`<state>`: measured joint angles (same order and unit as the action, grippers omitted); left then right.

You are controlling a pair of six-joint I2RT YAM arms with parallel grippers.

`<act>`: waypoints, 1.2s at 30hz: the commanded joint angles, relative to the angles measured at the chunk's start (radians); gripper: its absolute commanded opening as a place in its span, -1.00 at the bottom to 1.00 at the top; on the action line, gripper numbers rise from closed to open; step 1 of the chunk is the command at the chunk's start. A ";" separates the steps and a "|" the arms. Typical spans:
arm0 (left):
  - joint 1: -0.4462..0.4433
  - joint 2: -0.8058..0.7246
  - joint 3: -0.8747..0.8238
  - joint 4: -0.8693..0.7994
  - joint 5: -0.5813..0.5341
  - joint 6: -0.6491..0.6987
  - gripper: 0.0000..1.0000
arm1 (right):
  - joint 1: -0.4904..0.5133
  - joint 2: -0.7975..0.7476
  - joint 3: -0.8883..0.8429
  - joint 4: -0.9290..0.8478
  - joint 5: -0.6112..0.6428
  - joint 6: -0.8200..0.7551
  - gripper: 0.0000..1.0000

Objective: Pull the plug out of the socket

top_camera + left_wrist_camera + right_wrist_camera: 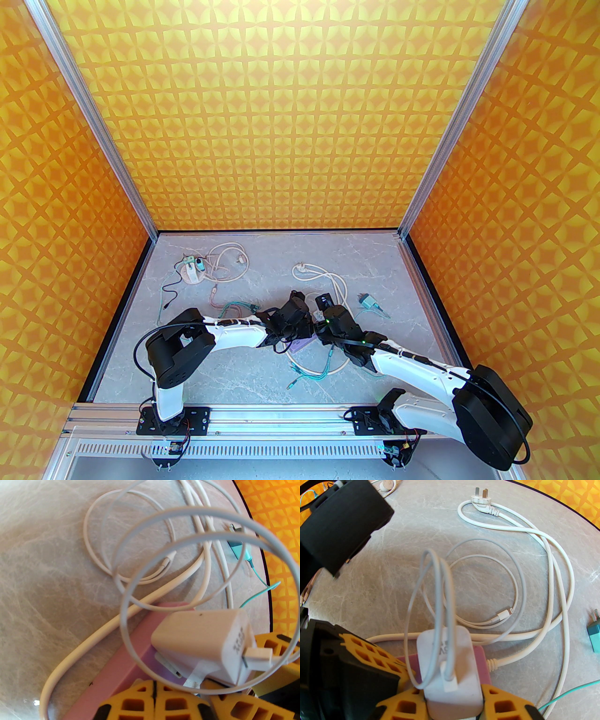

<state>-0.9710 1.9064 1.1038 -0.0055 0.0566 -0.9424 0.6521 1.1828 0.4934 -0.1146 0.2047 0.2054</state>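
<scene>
**Plug (450, 662) clamped on pink socket strip**

White USB plug sitting on end of pink socket strip (481, 660), mid tabletop (405, 550). Right gripper (453, 700) clenched on plug body, one yellow finger each side. Left gripper (154, 700) closed on nothing, fingertips together right by strip. Thin grey charging cable (440, 585) arching up from plug in loops, crossing left wrist view. Thick white mains lead (548, 550) curled just beside strip. Teal adapter (594, 632) farther right. Pin seating: cannot tell.
</scene>
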 commanded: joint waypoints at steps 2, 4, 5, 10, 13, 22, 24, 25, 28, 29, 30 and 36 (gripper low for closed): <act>0.008 0.077 -0.007 -0.128 0.013 -0.030 -1.00 | 0.005 -0.046 0.021 0.036 -0.056 0.023 -0.69; 0.009 0.086 0.000 -0.140 0.013 -0.028 -1.00 | 0.004 -0.069 0.035 0.025 -0.062 0.021 -0.70; 0.009 0.093 0.007 -0.152 0.013 -0.029 -1.00 | 0.005 -0.077 0.041 0.022 -0.067 0.017 -0.71; 0.011 0.104 0.015 -0.164 0.014 -0.029 -1.00 | 0.018 -0.066 0.086 -0.015 -0.070 -0.010 -0.79; 0.015 0.103 0.007 -0.155 0.013 -0.029 -1.00 | 0.020 -0.048 0.089 -0.026 -0.045 -0.004 -0.73; 0.015 0.093 0.008 -0.152 0.015 -0.013 -1.00 | 0.018 -0.170 0.095 -0.059 0.053 0.029 -0.65; 0.015 0.087 0.011 -0.154 0.015 -0.005 -1.00 | 0.007 -0.196 0.102 -0.074 0.078 0.043 -0.65; 0.015 0.082 0.014 -0.154 0.015 0.002 -1.00 | -0.003 -0.208 0.107 -0.082 0.086 0.054 -0.64; 0.015 0.053 0.020 -0.152 0.014 0.024 -1.00 | -0.035 -0.225 0.128 -0.099 0.099 0.088 -0.62; 0.015 0.042 0.022 -0.152 0.014 0.033 -1.00 | -0.045 -0.223 0.136 -0.100 0.101 0.102 -0.61; 0.015 0.029 0.027 -0.152 0.014 0.043 -1.00 | -0.060 -0.216 0.147 -0.104 0.098 0.119 -0.63; 0.015 -0.078 0.087 -0.195 -0.002 0.139 -0.91 | -0.181 -0.088 0.238 -0.129 0.091 0.180 -0.59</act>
<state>-0.9619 1.8969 1.1530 -0.1146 0.0814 -0.8787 0.5144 1.0470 0.6788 -0.2249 0.2733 0.3313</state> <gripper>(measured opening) 0.053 0.295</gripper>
